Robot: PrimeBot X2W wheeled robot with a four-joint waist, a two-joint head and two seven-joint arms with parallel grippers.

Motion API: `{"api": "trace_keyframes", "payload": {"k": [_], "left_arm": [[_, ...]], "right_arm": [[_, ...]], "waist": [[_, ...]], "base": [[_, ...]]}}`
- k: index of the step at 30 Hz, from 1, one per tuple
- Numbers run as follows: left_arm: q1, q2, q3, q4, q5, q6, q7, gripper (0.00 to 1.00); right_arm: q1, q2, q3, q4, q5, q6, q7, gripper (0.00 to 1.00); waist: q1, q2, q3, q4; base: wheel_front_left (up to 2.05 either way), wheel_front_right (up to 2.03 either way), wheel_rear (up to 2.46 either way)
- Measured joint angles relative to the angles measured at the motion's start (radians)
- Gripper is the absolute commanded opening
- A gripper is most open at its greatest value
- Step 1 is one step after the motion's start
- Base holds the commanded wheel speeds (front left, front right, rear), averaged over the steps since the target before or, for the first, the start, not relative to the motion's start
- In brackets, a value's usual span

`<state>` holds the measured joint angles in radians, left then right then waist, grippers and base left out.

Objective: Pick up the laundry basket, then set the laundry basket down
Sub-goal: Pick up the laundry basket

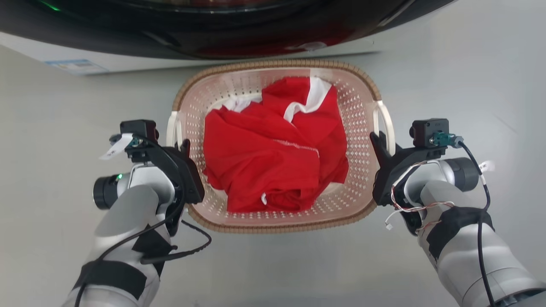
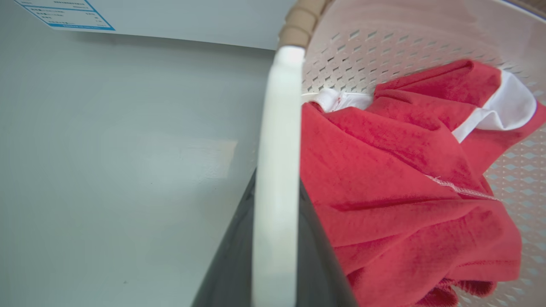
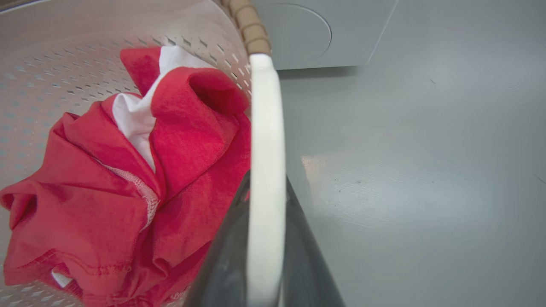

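Left hand (image 1: 184, 148) and right hand (image 1: 378, 143) are gripping the laundry basket (image 1: 273, 65) by its side handles (image 1: 171, 128), far rim lying near the washer (image 1: 213, 25), open floor (image 1: 64, 111) flanking both sides

Washer (image 1: 213, 25) mostly beyond top edge, label (image 1: 74, 66) illegible

Crumpled red-and-white cloth (image 1: 273, 157), dark washer door (image 1: 213, 25) at top, blue-edged label (image 1: 74, 66), grey floor (image 1: 64, 128).

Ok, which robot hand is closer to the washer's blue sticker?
Left. The left gripper clamps the laundry basket by the handle on the sticker side; the right gripper clamps the opposite handle.
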<state>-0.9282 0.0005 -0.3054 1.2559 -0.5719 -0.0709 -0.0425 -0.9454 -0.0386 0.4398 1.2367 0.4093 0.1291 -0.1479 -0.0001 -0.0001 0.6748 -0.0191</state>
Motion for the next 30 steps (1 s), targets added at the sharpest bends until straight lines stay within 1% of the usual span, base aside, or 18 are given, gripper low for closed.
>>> {"api": "trace_keyframes", "payload": {"k": [6, 20, 30], "left_arm": [[0.046, -0.003, 0.006, 0.014, -0.038, -0.001, 0.033, 0.00], [0.165, -0.010, 0.008, 0.031, -0.062, -0.001, 0.127, 0.00], [0.251, -0.010, -0.002, 0.035, -0.107, -0.001, 0.204, 0.00]], "right_arm": [[0.039, 0.007, 0.005, 0.011, 0.025, 0.003, 0.039, 0.00], [0.157, 0.015, 0.038, 0.026, 0.070, 0.005, 0.140, 0.00], [0.239, 0.017, 0.072, 0.020, 0.124, 0.005, 0.219, 0.00]], "waist": [[-0.0001, -0.0001, -0.076, 0.001], [-0.0001, 0.0000, -0.252, 0.004], [0.0000, 0.0000, -0.374, 0.007]], "base": [[0.00, 0.00, 0.00], [0.00, 0.00, 0.00], [0.00, 0.00, 0.00]]}}
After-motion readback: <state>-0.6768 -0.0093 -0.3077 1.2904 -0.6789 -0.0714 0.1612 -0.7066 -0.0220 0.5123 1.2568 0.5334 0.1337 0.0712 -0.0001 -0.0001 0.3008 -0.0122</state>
